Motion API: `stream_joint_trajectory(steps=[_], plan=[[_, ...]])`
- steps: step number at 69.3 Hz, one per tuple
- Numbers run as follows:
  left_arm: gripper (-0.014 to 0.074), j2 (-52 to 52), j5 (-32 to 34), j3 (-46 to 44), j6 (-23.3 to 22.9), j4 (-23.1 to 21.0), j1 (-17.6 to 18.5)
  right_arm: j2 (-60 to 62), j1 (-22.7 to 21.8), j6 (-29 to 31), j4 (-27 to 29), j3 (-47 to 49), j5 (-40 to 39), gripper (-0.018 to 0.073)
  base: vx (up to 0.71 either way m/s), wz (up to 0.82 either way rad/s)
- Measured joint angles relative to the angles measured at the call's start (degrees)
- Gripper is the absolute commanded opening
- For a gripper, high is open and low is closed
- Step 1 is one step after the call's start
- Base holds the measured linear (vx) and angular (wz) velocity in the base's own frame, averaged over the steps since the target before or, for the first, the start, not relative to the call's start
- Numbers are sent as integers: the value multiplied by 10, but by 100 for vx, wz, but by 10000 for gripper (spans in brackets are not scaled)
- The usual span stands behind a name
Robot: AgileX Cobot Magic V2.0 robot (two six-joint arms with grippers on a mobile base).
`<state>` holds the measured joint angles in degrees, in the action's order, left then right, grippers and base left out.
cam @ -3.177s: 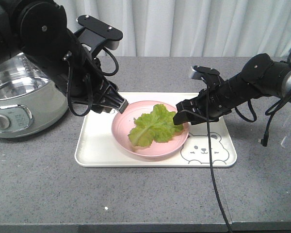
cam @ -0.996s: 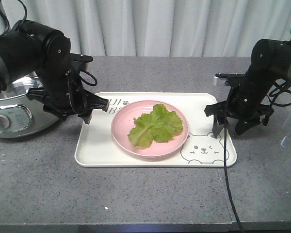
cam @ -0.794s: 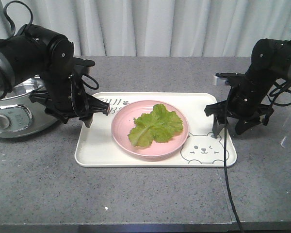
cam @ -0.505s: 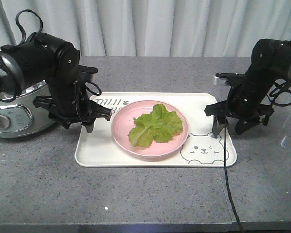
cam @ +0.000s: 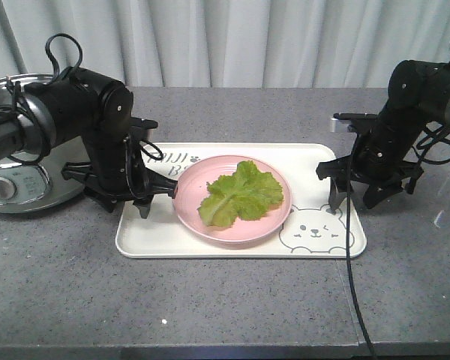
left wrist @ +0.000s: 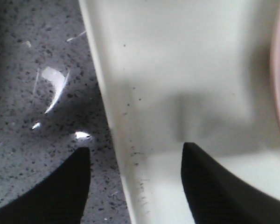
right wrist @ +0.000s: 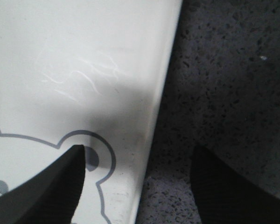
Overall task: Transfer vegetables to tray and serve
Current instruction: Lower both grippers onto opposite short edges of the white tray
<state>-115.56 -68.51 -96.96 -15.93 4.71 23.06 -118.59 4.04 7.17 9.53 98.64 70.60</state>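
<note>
The vegetables, one ruffled green lettuce leaf (cam: 240,193), lie on a round pink plate (cam: 191,184) that stands on the cream tray (cam: 146,236). My left gripper (cam: 135,206) points down at the tray's left rim and is open. In the left wrist view, the left gripper (left wrist: 135,182) straddles that rim (left wrist: 116,140), one finger over the table and one over the tray. My right gripper (cam: 351,201) is open at the right rim. In the right wrist view, the right gripper (right wrist: 137,182) straddles the edge (right wrist: 154,130) by the bear drawing (right wrist: 107,154).
A silver cooking pot (cam: 15,172) stands at the left, close behind my left arm. A black cable (cam: 349,285) hangs from the right arm across the grey table toward its front edge. A curtain closes off the back.
Both grippers have left the pink plate. Over the last second the left arm swung right and down onto the tray's left rim. The right arm stayed still at the right rim.
</note>
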Motion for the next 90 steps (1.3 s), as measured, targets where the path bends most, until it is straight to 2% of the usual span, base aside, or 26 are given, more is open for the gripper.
stream_joint_trajectory(steps=[20,49,57,67,81,86,90], plan=[[381,-8,0,0,2,-10,0,0,0,0,0,0,0,462,0,0],[214,-8,0,0,2,-12,0,0,0,0,0,0,0,461,0,0],[166,-8,-2,0,2,-10,-2,0,0,0,0,0,0,435,0,0],[99,-8,-2,0,2,-10,-3,0,0,0,0,0,0,329,0,0],[-5,-8,-3,0,13,-9,-4,0,0,0,0,0,0,83,0,0],[-8,-8,-3,0,12,-9,-4,0,0,3,-6,0,0,2,0,0],[-7,-8,-3,0,12,-10,-4,0,-1,6,-9,0,0,-15,0,0]])
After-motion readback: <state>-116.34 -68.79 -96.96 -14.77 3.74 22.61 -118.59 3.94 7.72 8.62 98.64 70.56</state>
